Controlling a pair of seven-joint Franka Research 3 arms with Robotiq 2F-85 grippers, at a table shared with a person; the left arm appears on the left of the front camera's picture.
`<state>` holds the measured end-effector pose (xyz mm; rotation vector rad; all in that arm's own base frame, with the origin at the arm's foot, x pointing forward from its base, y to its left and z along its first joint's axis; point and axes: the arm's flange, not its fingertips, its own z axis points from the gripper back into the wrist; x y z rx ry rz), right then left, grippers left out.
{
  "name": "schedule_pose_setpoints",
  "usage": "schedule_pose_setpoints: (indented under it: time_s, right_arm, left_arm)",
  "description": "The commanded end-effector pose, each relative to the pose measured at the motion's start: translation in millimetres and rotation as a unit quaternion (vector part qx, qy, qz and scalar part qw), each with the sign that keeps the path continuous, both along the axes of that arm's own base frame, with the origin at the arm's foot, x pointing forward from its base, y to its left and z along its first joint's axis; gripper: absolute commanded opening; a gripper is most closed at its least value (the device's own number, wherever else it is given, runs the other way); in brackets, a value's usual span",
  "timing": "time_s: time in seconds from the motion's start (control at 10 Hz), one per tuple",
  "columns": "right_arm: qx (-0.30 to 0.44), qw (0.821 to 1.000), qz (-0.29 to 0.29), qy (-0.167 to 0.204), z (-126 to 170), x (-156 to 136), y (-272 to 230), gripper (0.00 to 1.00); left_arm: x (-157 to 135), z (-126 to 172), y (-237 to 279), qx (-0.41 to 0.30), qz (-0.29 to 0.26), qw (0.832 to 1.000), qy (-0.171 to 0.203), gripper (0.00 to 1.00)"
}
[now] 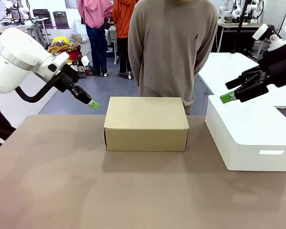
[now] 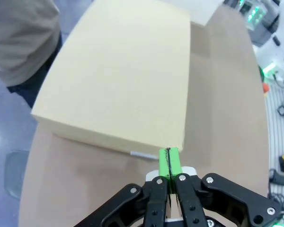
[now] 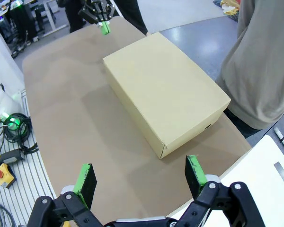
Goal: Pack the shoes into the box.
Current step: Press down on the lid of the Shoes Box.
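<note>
One closed box, one white box

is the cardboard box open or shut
Shut: the box has its lid lying flat over the top in every view, nothing of the inside showing.

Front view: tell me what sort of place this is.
Probably a robotics lab: more robot arms on benches at the back, a cardboard box on the work table, people standing about.
</note>
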<state>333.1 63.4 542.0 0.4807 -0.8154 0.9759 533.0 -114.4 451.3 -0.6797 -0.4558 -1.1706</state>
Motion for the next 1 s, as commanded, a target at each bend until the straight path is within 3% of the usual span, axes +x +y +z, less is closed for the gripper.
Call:
schedule_pose_setpoints:
  time_s: [0.0, 0.1, 0.5, 0.6, 0.9]
  right_arm:
    - [0.010, 1.000, 0.012, -0.009, 0, 4, -1, 1.00]
    - [0.010, 1.000, 0.012, -0.009, 0, 4, -1, 1.00]
    - [0.010, 1.000, 0.012, -0.009, 0, 4, -1, 1.00]
    - [0.000, 1.000, 0.000, 0.000, 0, 0, 0, 1.00]
    - [-0.038, 0.999, 0.001, 0.011, 14, 16, 21, 0.43]
  left_arm:
    - [-12, 17, 10, 0.071, -0.040, 0.997, -0.007, 0.00]
    - [-19, 24, 15, 0.104, -0.056, 0.993, -0.010, 0.20]
    - [-51, 41, 37, 0.209, -0.032, 0.977, -0.020, 0.99]
    - [-64, 43, 43, 0.229, -0.042, 0.972, -0.018, 1.00]
    - [-94, 46, 46, 0.273, -0.039, 0.961, -0.025, 1.00]
